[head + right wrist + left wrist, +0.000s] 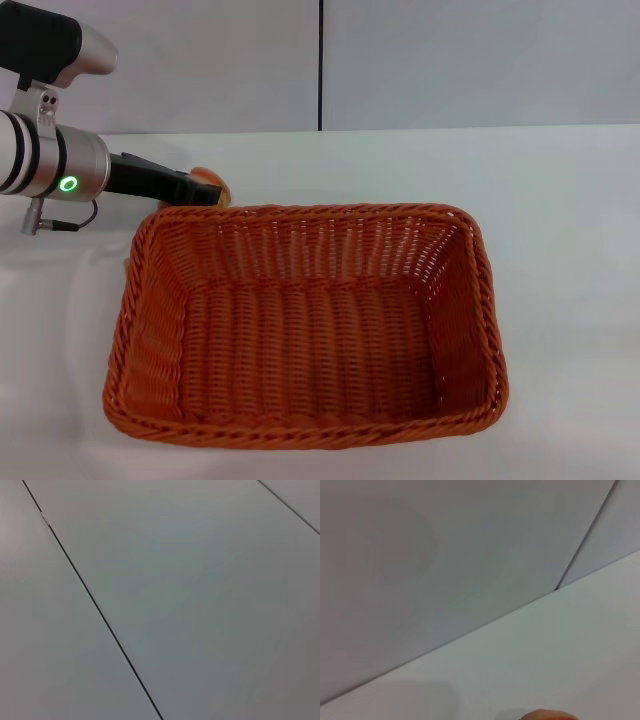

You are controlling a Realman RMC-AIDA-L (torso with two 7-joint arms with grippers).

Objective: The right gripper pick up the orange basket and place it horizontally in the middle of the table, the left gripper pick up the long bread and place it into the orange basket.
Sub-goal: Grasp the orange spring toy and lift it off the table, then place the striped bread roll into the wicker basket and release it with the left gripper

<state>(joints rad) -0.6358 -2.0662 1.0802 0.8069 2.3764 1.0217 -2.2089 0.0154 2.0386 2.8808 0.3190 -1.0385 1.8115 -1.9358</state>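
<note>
The orange basket (305,325) lies lengthwise across the middle of the white table (560,200), with nothing inside it. My left gripper (198,190) reaches in from the left, just behind the basket's far left corner. The long bread (216,181) shows only as a small tan-orange piece at the gripper's tip, above the basket rim; most of it is hidden. In the left wrist view, an orange-tan sliver of the long bread (549,715) peeks in at the picture's edge. The right gripper is out of view.
The left arm's silver wrist with a green light (68,184) hangs over the table's far left. A grey-white panelled wall (400,60) with a dark seam stands behind the table. The right wrist view shows only wall panels (200,605).
</note>
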